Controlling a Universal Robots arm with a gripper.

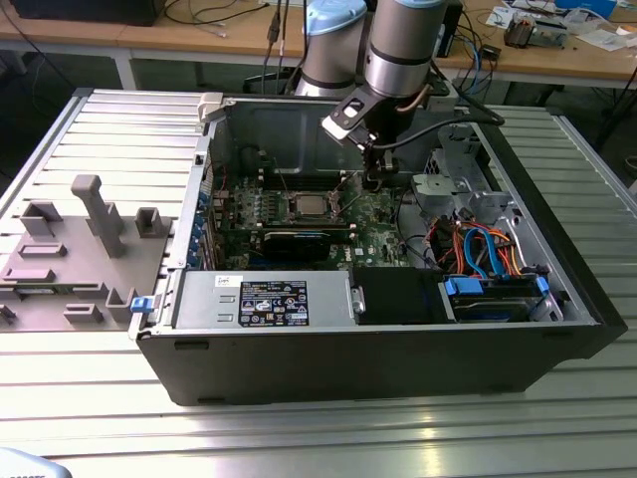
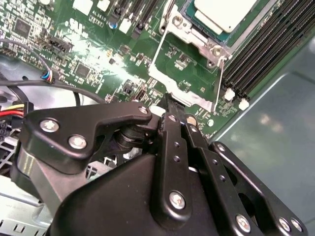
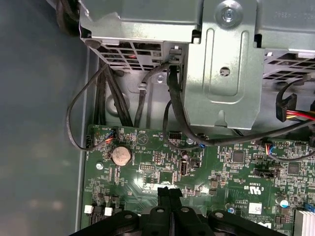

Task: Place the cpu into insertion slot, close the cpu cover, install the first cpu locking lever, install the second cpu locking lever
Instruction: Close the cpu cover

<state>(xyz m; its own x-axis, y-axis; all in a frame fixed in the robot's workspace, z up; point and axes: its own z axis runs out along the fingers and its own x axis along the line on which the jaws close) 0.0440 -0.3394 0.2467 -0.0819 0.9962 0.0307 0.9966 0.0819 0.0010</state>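
The cpu [image 1: 307,206] [image 2: 224,14], silver-topped, lies in the insertion slot [image 1: 307,219] on the green board inside the open computer case. A silvery metal frame, the cpu cover [image 2: 181,30], stands raised open beside it, towards my gripper. A thin wire locking lever [image 2: 156,46] stands up at the slot's far left in the exterior view. My gripper [image 1: 373,182] [image 2: 170,104] [image 3: 170,192] hangs just above the board, to the exterior view's right of the slot. Its black fingers [image 3: 164,196] are shut together with nothing between them.
Long black memory slots [image 2: 266,49] flank the socket. A grey metal drive cage [image 3: 221,73] with black cables [image 3: 177,123] stands close by, and a coin cell [image 3: 121,156] sits on the board. The power supply [image 1: 269,299] and drives [image 1: 493,289] fill the case's near side.
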